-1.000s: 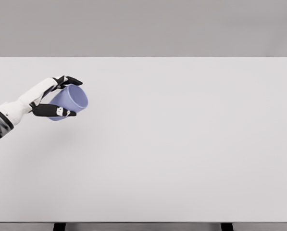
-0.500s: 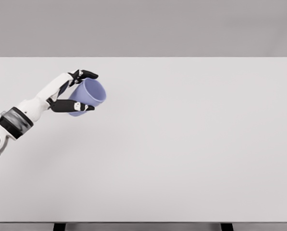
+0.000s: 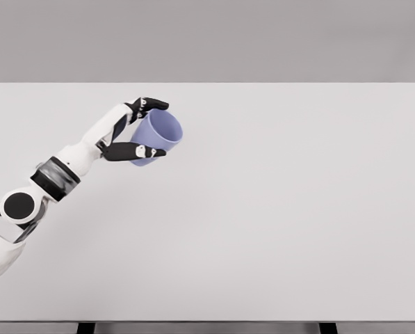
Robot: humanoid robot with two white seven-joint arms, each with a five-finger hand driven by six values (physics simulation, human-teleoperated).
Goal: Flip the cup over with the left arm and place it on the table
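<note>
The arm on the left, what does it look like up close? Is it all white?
Mostly white: the left arm has smooth white shells, a dark grey banded ring at the wrist and a round black joint cap lower down. The left hand has a white back and black fingers with small white patches.

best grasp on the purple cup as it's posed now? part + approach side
Grip the side wall of the purple cup, coming from the left, as the left hand already does: black fingers lie over the top of the wall and more lie below it. The cup is tilted with its open mouth facing right, so the rim side stays clear.
</note>
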